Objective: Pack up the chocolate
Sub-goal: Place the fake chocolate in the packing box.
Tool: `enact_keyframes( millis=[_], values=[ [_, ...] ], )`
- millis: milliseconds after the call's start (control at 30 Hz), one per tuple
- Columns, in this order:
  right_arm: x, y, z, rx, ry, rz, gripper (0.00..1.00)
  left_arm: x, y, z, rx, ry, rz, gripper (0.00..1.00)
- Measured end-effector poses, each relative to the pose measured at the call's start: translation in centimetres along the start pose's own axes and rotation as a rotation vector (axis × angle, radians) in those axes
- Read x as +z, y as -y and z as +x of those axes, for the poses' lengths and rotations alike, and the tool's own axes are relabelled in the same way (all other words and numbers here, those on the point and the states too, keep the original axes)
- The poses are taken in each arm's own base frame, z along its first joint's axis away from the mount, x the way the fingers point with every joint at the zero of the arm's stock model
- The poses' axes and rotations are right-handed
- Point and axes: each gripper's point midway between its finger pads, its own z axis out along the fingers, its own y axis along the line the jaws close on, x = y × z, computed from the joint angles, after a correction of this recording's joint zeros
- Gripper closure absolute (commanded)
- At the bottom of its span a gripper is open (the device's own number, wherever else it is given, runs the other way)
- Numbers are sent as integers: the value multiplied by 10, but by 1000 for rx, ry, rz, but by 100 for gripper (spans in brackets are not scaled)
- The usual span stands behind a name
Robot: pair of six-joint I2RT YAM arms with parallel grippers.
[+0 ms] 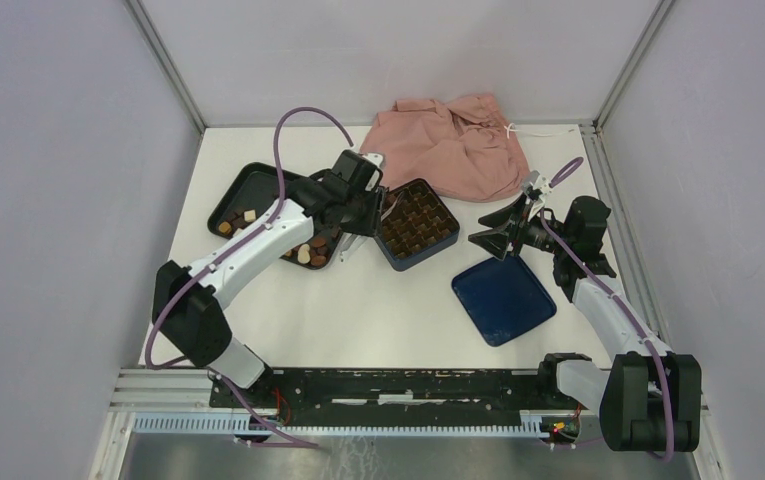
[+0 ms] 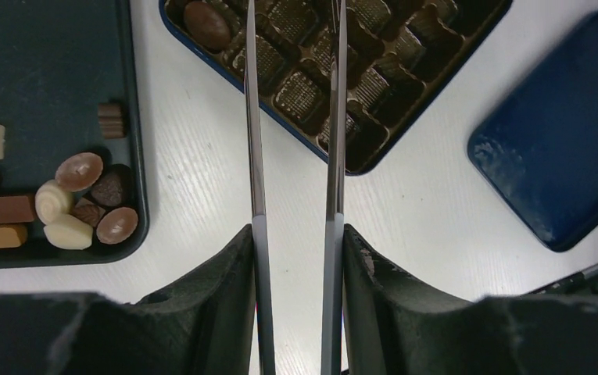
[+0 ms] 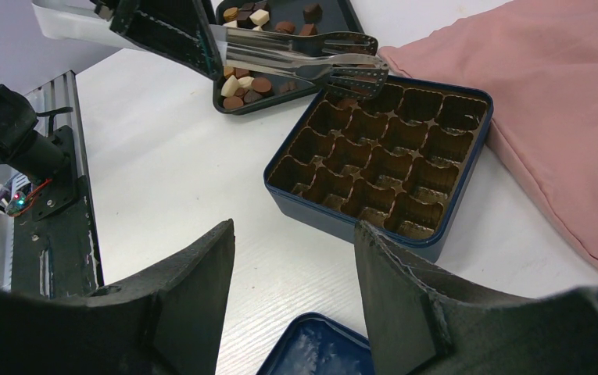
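The chocolate lies as several dark, tan and cream pieces in the black tray, also seen from above. One dark round piece sits in a corner cell of the dark blue box. My left gripper is shut on metal tongs. The tong tips hang over the box's corner nearest the tray, with nothing seen between them. My right gripper stands open and holds nothing, above the table between the box and its lid.
The blue lid lies upside down to the right of the box. A crumpled pink cloth lies behind the box and touches its far side. Grey walls enclose the table on three sides.
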Motion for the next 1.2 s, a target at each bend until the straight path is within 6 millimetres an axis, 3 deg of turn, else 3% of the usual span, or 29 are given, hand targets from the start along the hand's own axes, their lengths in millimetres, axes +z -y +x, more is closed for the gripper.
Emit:
enact_keyframes(
  millis=[400, 833, 1200],
  values=[
    [0, 0, 0, 0, 0, 0, 37, 21, -10, -6, 10, -25, -93, 85],
    [0, 0, 0, 0, 0, 0, 37, 34, -13, -4, 19, -51, -129, 65],
    [0, 0, -1, -1, 1, -1, 37, 34, -14, -2, 26, -58, -143, 52]
  ],
)
